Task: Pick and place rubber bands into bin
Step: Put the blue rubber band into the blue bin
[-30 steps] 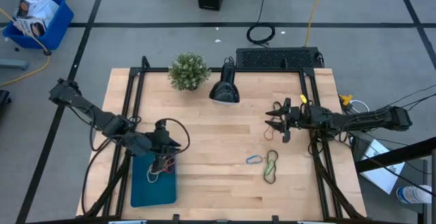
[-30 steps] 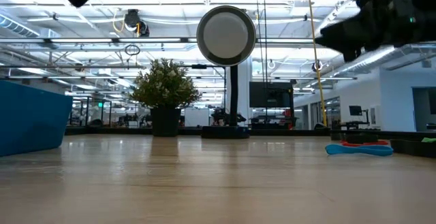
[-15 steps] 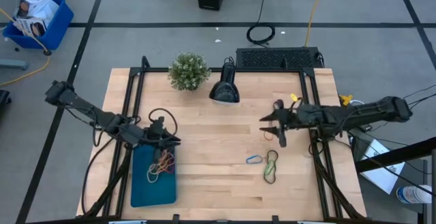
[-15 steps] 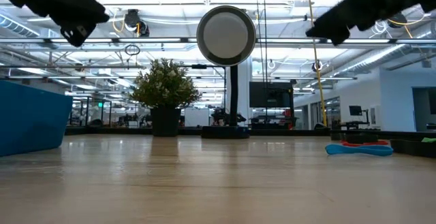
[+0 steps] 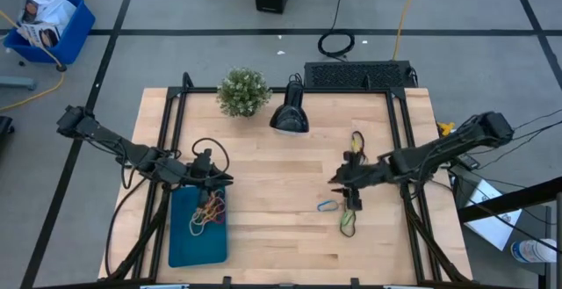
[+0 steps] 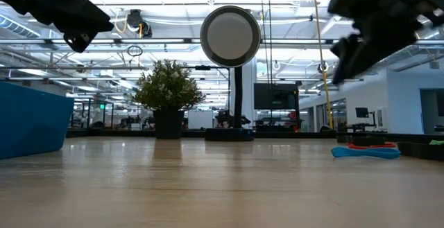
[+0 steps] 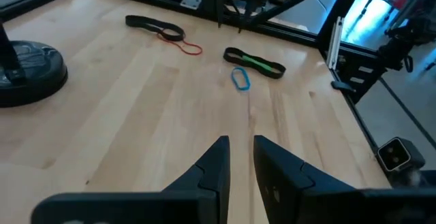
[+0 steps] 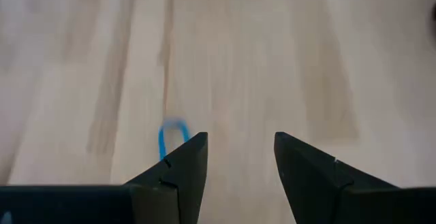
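Note:
The teal bin (image 5: 186, 245) lies at the table's near left; in the low view its wall (image 6: 31, 120) shows at the left. Several rubber bands (image 5: 208, 212) lie in its far half. My left gripper (image 5: 226, 181) hovers over the bin's far edge, its fingers (image 7: 240, 163) a narrow gap apart and empty. My right gripper (image 5: 342, 184) is open and empty well above a blue band (image 5: 327, 205) and a green-and-dark band (image 5: 349, 216), both flat on the wood. The blue band also shows in the right wrist view (image 8: 170, 137). A dark and a red band (image 5: 356, 140) lie farther back.
A small potted plant (image 5: 243, 91) and a black lamp (image 5: 288, 118) stand at the far middle of the table. A black keyboard (image 5: 358, 74) lies at the far right. Black frame rails (image 5: 408, 210) run along both sides. Bare wood lies between bin and loose bands.
My right gripper has gone toward the near edge and a little toward the left, down toward the blue and green bands, staying open. My left gripper has shifted only a little, staying near the bin's far edge; the bands stay in the bin.

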Available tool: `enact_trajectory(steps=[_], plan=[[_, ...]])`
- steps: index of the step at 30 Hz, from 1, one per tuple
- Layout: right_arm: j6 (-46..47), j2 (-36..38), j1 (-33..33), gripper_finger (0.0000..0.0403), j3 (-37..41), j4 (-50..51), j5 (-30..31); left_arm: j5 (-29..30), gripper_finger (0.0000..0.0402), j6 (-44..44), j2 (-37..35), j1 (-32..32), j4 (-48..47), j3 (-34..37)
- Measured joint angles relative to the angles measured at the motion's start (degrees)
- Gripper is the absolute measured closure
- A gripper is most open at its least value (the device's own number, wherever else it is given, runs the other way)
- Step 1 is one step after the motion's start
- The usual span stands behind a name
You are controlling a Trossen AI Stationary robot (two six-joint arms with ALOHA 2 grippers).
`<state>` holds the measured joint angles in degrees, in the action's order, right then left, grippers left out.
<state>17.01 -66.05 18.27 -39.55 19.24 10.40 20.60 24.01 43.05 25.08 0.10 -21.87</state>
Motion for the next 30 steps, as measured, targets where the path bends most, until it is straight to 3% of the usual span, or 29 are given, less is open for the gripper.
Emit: enact_trajectory(steps=[14,22,30], plan=[[12.0,-13.4,3.2,0.0239,0.0,-1.4,-0.2,0.3,0.0330,-2.8,0.0,0.0,0.0,0.0],[17.0,-18.1,3.2,0.0239,0.0,-2.4,-4.7,0.4,0.0330,-3.4,0.0,0.0,-0.4,0.0],[17.9,-21.0,3.3,0.0246,-0.2,-4.2,-4.7,0.4,0.0330,-3.6,0.0,0.0,-1.0,0.0]])
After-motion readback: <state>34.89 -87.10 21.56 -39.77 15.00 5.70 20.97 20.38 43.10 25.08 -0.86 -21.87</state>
